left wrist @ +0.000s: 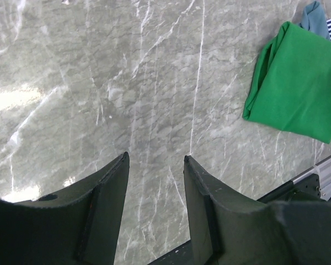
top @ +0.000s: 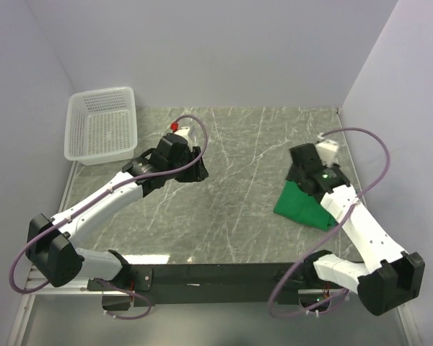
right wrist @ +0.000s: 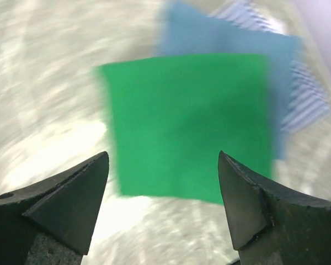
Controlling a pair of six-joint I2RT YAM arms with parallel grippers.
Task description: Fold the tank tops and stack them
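R gripper hangs above the pile at the right side of the table, jaws spread wide, nothing btwn them & no cloth gripped (wrist pic is blurred, but the gap is plain). Green top lies folded to a rough square on top of the pile; teal top is under it, peeking out along the far & right edges; striped top is at the bottom, showing only at the far-right corner & right side. From overhead only the green shows, partly hidden by the R arm. L gripper is well apart from the pile, over the marble left of centre, jaws apart w/ nothing held. White lattice basket sits at the far left corner
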